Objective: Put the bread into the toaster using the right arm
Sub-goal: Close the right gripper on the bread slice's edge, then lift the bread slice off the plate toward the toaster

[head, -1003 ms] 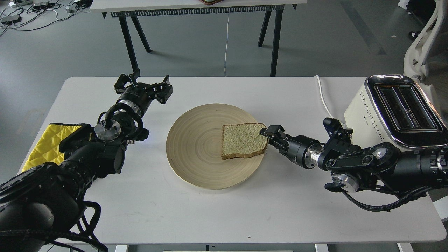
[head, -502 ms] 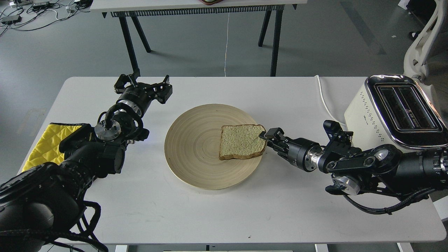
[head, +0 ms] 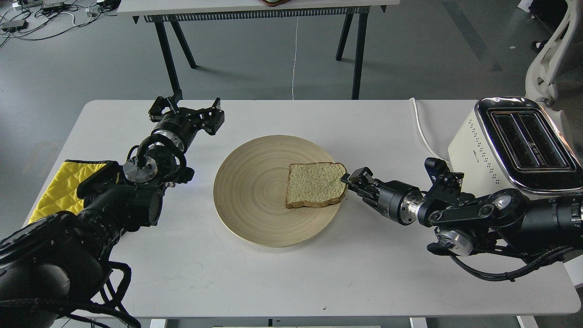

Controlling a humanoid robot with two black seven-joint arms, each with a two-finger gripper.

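You're at the grab step: the bread (head: 315, 184) lies flat on the wooden plate (head: 255, 191), and your right gripper (head: 349, 178) sits at its right edge, grip unclear. Next you lift it and swing right to the toaster (head: 510, 146) slots.

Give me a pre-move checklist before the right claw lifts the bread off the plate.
1. Right claw at the bread's right edge: ok.
2. Claw clamped on the slice: cannot tell; the fingertips are dark and small.
3. Bread lying flat on the wooden plate: ok.
4. Toaster slots free of bread: ok.
5. Left claw apart from the plate: ok.
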